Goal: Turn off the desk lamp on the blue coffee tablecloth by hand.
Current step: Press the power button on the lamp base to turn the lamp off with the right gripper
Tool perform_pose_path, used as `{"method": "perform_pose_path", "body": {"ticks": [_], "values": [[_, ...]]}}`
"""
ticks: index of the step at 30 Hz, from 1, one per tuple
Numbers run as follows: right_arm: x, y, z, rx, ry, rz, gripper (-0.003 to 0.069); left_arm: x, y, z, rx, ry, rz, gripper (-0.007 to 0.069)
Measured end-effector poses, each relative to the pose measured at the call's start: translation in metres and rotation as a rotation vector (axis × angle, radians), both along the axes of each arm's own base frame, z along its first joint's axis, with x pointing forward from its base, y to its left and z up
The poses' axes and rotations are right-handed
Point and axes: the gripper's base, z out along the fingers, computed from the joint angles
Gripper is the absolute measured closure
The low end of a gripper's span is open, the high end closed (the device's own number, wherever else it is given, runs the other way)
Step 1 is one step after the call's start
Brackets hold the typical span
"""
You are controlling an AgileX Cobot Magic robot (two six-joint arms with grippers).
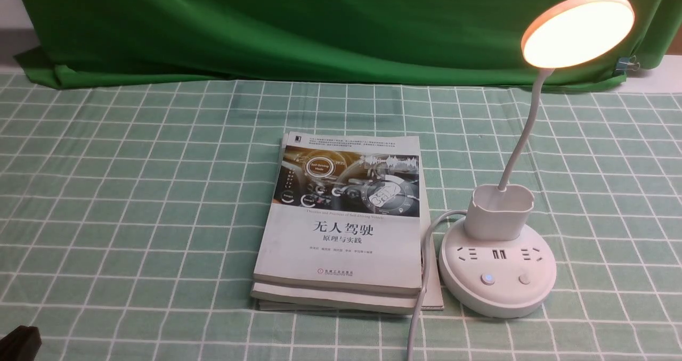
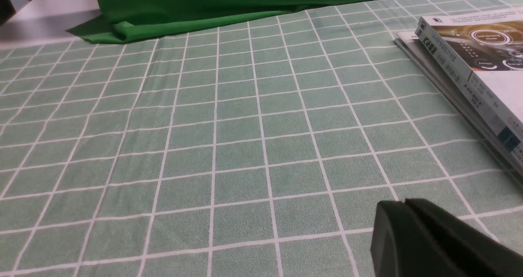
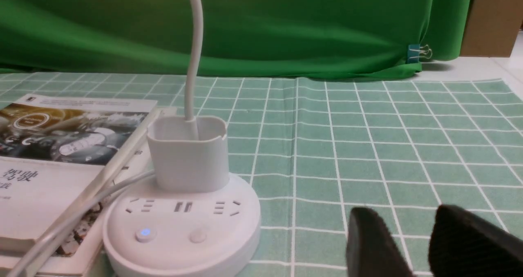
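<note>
The desk lamp stands at the right on the blue coffee tablecloth. Its disc head glows warm and bright. Its round base carries a blue-lit button and a plain button. In the right wrist view the base is close, with the lit button showing. My right gripper is open and empty, low over the cloth beside the base and apart from it. My left gripper is shut and empty over bare cloth; a black corner of it shows in the front view.
A stack of books lies just left of the lamp base. The lamp's white cord runs along the books toward the front edge. A dark green backdrop cloth hangs at the back, with a binder clip on it.
</note>
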Motion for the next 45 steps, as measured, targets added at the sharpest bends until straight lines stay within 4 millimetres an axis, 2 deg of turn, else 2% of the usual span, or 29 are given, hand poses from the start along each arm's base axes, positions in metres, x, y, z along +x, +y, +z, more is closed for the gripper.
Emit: {"method": "perform_pose_path", "body": {"ticks": [13, 15, 18, 21, 25, 27, 29, 31, 32, 35, 36, 37, 38, 41, 45], "values": [[0.000, 0.000, 0.002, 0.015, -0.020, -0.002, 0.0419, 0.000, 0.000, 0.000, 0.000, 0.000, 0.000, 0.0624], [0.001, 0.000, 0.004, 0.080, -0.038, -0.006, 0.0419, 0.000, 0.000, 0.000, 0.000, 0.000, 0.000, 0.0624], [0.001, 0.000, 0.014, 0.365, -0.125, -0.025, 0.0419, 0.000, 0.000, 0.000, 0.000, 0.000, 0.000, 0.0624], [0.001, -0.001, 0.020, 0.541, -0.181, -0.030, 0.0419, 0.000, 0.000, 0.000, 0.000, 0.000, 0.000, 0.0624], [0.000, -0.002, 0.027, 0.630, -0.250, -0.024, 0.0419, 0.000, 0.000, 0.000, 0.000, 0.000, 0.000, 0.0624], [0.000, -0.002, 0.028, 0.650, -0.253, -0.021, 0.0447, 0.000, 0.000, 0.000, 0.000, 0.000, 0.000, 0.0624], [0.001, -0.001, 0.029, 0.633, -0.213, -0.019, 0.0487, 0.000, 0.000, 0.000, 0.000, 0.000, 0.000, 0.0624], [0.004, 0.004, 0.048, 0.530, -0.089, 0.017, 0.0582, 0.000, 0.000, 0.000, 0.000, 0.000, 0.000, 0.0624], [0.007, 0.007, 0.059, 0.476, -0.031, 0.039, 0.0603, 0.000, 0.000, 0.000, 0.000, 0.000, 0.000, 0.0624], [0.018, 0.015, 0.083, 0.351, 0.124, 0.100, 0.0619, 0.000, 0.000, 0.000, 0.000, 0.000, 0.000, 0.0624], [0.031, 0.021, 0.098, 0.274, 0.245, 0.139, 0.0623, 0.000, 0.000, 0.000, 0.000, 0.000, 0.000, 0.0624], [0.034, 0.024, 0.099, 0.243, 0.297, 0.157, 0.0623, 0.000, 0.000, 0.000, 0.000, 0.000, 0.000, 0.0624], [0.049, 0.031, 0.107, 0.177, 0.431, 0.188, 0.0625, 0.000, 0.000, 0.000, 0.000, 0.000, 0.000, 0.0624], [0.074, 0.041, 0.109, 0.082, 0.642, 0.222, 0.0627, 0.000, 0.000, 0.000, 0.000, 0.000, 0.000, 0.0624], [0.115, 0.053, 0.095, 0.015, 0.894, 0.223, 0.0627, 0.000, 0.000, 0.000, 0.000, 0.000, 0.000, 0.0624]]}}
